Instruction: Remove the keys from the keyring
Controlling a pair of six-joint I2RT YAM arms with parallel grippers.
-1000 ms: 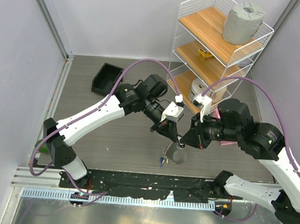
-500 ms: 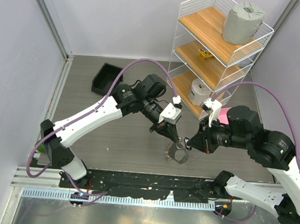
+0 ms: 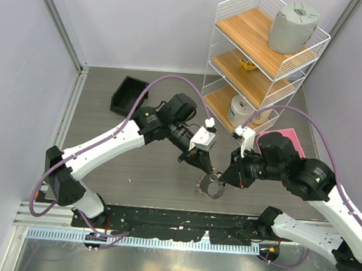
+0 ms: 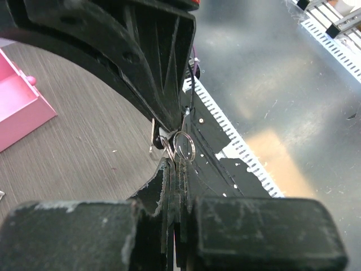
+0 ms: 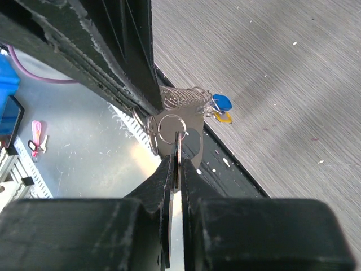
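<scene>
I have both claws pinched shut on the keyring (image 3: 212,188), above the desk (image 3: 134,169) at 6 o'clock: left claw (image 3: 209,170) at its 11, right claw (image 3: 222,176) at 2. Blue and yellow keys (image 5: 222,107) dangle nearby.

Your left arm (image 3: 105,143) and right arm (image 3: 350,215): white shells, black joints, purple cables (image 3: 176,77) arching at twelve o'clock; left gripper (image 4: 175,169) scuffed black.
</scene>
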